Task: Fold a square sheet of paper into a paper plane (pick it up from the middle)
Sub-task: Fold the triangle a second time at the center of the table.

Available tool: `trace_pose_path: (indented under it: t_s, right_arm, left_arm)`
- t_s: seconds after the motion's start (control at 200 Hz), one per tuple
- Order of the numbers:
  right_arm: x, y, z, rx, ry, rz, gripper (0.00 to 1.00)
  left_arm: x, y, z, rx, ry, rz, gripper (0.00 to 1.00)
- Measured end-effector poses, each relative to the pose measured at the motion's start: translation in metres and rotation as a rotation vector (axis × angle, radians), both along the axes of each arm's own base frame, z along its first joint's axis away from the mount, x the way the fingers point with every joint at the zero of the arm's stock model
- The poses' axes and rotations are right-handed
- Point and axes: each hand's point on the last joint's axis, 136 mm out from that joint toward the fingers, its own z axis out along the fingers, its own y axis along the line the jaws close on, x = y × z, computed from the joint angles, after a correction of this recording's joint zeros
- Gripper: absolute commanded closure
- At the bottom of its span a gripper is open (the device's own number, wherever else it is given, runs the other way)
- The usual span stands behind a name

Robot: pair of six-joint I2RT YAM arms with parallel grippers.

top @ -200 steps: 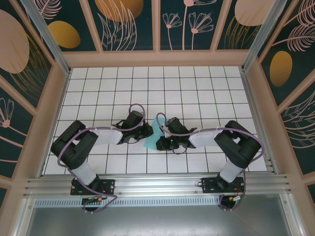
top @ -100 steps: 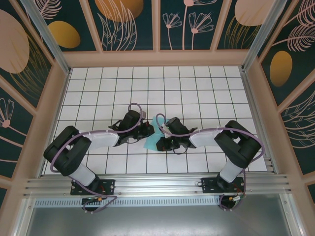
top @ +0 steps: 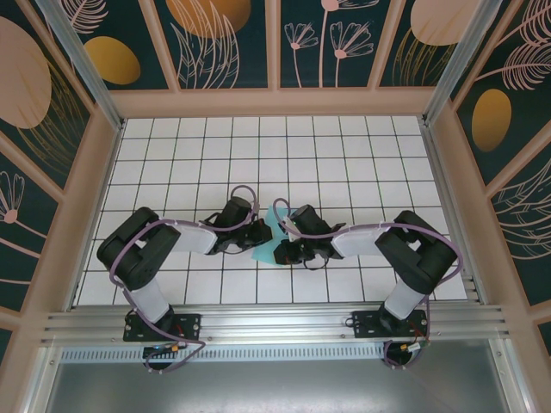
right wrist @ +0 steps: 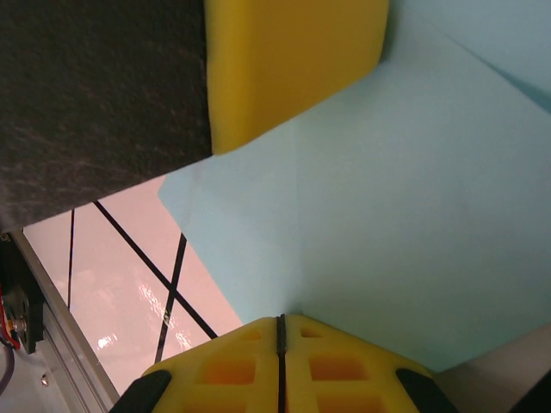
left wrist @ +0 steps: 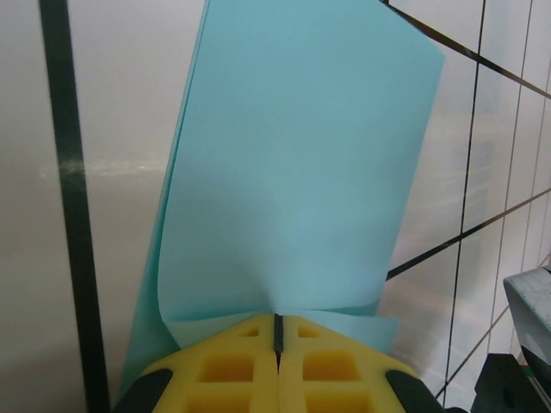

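The square sheet of paper (top: 262, 253) is turquoise, folded and lying on the table between the two arms near the table's middle front. My left gripper (top: 257, 236) comes at it from the left. In the left wrist view its shut yellow pads (left wrist: 277, 320) press on the folded paper, which lies on the table beyond them. My right gripper (top: 281, 250) comes from the right. Its pads (right wrist: 281, 320) are nearly shut on the paper (right wrist: 413, 215) at a crease. The left gripper's yellow finger (right wrist: 293, 60) presses the sheet's far side. No finished paper plane is in view.
The white tiled tabletop (top: 344, 172) stretches behind and beside the arms, ringed by a wooden frame (top: 275, 101). An aluminium rail (top: 275, 323) runs along the near edge by the arm bases. Part of the right gripper's body (left wrist: 525, 344) shows close beside the left gripper.
My left gripper has slid along the paper slightly toward the right gripper, while its elbow swung out and back. The right gripper has held still on the sheet.
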Motion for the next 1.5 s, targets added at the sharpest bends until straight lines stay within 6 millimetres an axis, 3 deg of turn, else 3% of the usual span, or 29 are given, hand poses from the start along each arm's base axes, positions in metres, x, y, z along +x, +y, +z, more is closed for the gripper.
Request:
trace_pose_path:
  t_s: [0.555,0.986,1.156,1.346,1.496]
  right_arm:
    - [-0.001,0.000,-0.001,0.025,-0.001,0.018,0.90]
    - [0.000,0.000,-0.001,0.029,0.001,0.026,0.90]
    - [0.000,0.000,-0.001,0.029,0.002,0.026,0.90]
    - [0.000,0.000,-0.001,0.029,0.002,0.025,0.90]
    - [0.000,0.000,0.000,0.025,0.004,0.025,0.90]
  left_arm:
    - [0.015,0.003,0.001,0.061,-0.076,-0.013,0.92]
    - [0.040,0.039,0.002,0.096,-0.155,0.070,0.90]
    - [0.045,0.048,0.023,0.084,-0.198,0.099,0.86]
    - [0.041,0.036,0.055,-0.013,-0.231,0.064,0.88]
    - [0.031,0.025,0.061,-0.068,-0.204,0.016,0.89]
